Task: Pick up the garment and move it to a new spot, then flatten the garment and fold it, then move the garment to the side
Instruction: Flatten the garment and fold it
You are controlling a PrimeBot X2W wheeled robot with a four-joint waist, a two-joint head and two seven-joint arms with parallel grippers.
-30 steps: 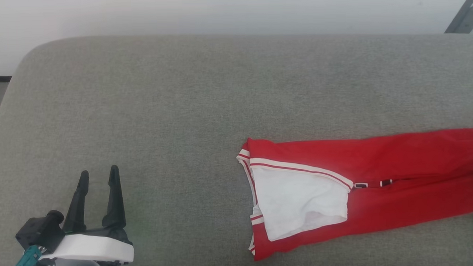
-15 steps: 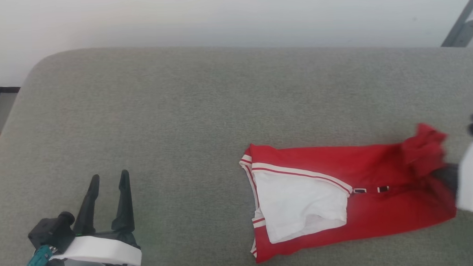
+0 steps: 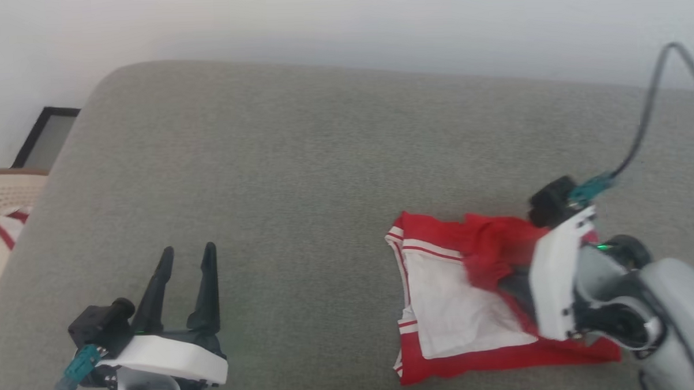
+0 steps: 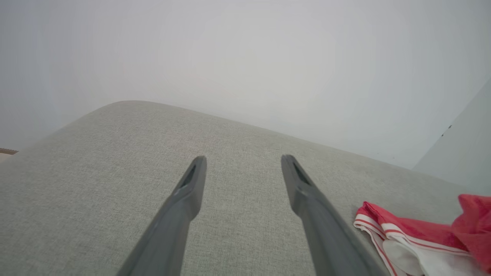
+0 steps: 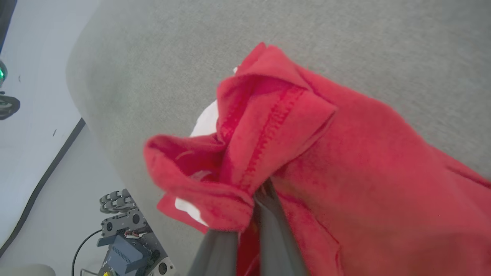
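Observation:
The garment (image 3: 461,312), red with a white panel and striped trim, lies on the grey cushion (image 3: 300,179) at the right. My right gripper (image 3: 509,281) is shut on a bunched red hem of the garment (image 5: 345,153), held just above the white panel. In the right wrist view the two fingers (image 5: 268,226) pinch that hem at their tips. My left gripper (image 3: 187,252) stands open and empty at the lower left, well apart from the cloth. Its open tips (image 4: 243,161) point over bare cushion, with the garment (image 4: 414,237) at that view's lower right.
A beige woven basket (image 3: 1,201) with something red and white in it sits off the cushion's left end, beside a dark frame (image 3: 45,136) on the floor. A white wall runs behind. A grey cable (image 3: 645,127) arcs above my right wrist.
My right gripper has come in from the right, carrying the garment's red end leftward over itself, so the cloth now lies much shorter. The head camera has also shifted. The left gripper stays open.

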